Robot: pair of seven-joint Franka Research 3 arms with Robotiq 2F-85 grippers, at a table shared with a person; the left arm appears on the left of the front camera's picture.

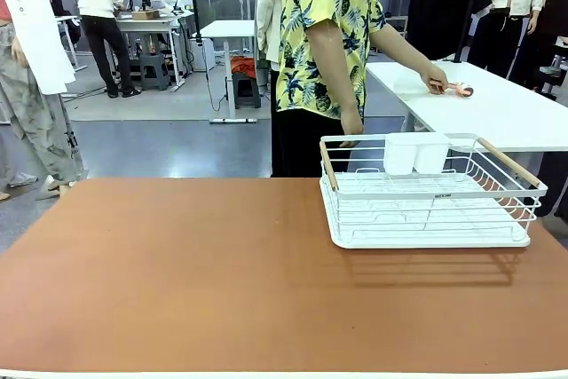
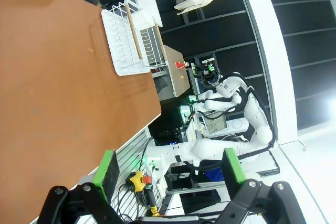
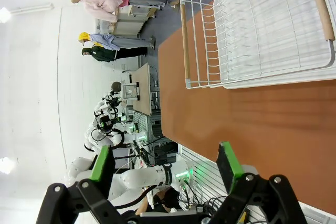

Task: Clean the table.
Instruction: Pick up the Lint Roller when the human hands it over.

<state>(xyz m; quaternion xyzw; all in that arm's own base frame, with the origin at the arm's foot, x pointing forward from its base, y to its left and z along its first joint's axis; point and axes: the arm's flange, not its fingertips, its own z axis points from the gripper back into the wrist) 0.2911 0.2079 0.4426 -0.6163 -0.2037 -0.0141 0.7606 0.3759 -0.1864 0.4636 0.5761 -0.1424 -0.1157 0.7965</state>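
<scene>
Green pads (image 3: 100, 163) of the right jaws stand wide apart, empty — left jaws likewise. Bench (image 1: 177, 281) carries one white wire dish rack (image 1: 430, 239) at its far right, long axis across the bench; right arm is nearer. Both wrists hang back off the near edge.

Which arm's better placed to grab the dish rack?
Probably right. The dish rack sits on the right half of the table, close ahead of the open right hand; from the left hand it lies far across.
</scene>
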